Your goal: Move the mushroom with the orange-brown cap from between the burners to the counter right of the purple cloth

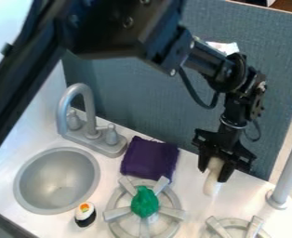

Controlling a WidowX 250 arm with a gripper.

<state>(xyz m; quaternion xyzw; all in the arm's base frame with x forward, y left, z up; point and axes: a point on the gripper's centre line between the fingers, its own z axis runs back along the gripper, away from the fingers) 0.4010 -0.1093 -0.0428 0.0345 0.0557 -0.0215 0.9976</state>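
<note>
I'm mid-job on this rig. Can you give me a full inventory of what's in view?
pale elongated object: one, off-white, between the gripper's fingers
purple cloth: one, purple, right of the faucet
green lumpy item: one, green, on the nearer-to-sink burner
sushi-like toy: one, white and black with an orange top, beside the sink
sink basin: one, grey, left
faucet: one, grey with two knobs, behind the basin
burners: two, grey, front centre and lower right
post: one, grey, right edge
counter: one, white, under these
panel: one, blue-grey, behind the counter
arm: one, black, across the top
gripper: one, black, above the counter, right
</note>
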